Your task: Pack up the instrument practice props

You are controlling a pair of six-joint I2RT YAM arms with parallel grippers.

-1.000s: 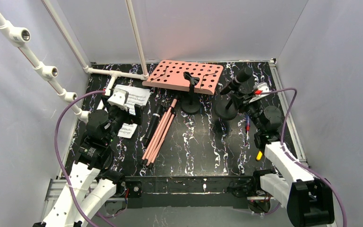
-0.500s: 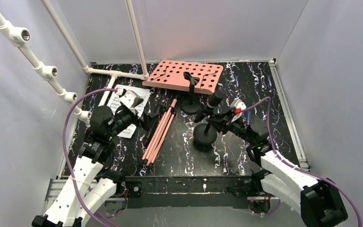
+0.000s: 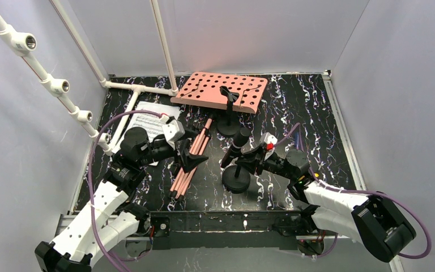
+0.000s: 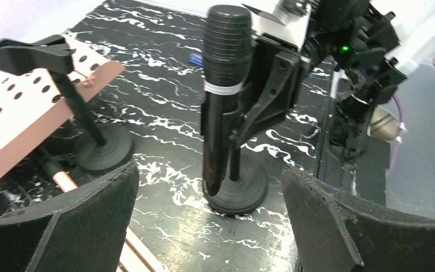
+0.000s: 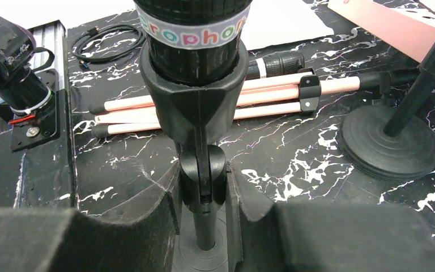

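The right gripper [image 3: 256, 156] is closed on the thin stem of a microphone stand, its pads [image 5: 173, 198] pinching the black swivel joint just under the clip, near the middle of the black marbled table [image 3: 317, 124]. That clip carries a black microphone [image 3: 239, 140] standing roughly upright with a pale band around its body, and the stand's round base [image 3: 236, 182] is below it, at or just above the tabletop; which of the two I cannot tell. The left gripper [image 3: 195, 161] is spread wide and has hold of nothing; it hangs just left of the held microphone, above the thin pink tripod legs [image 3: 184, 177], which lie folded together running near to far. A second microphone [image 5: 277, 61] lies flat along the far side of those legs. The salmon-pink perforated music desk [image 3: 204, 90] lies at the far middle of the table, and just in front of it stands a second round-based stand [image 3: 228, 128] with an empty clip. The white sheet-music pages [image 3: 147, 120] lie at the far left, beside the white plastic pipe frame [image 3: 62, 86].
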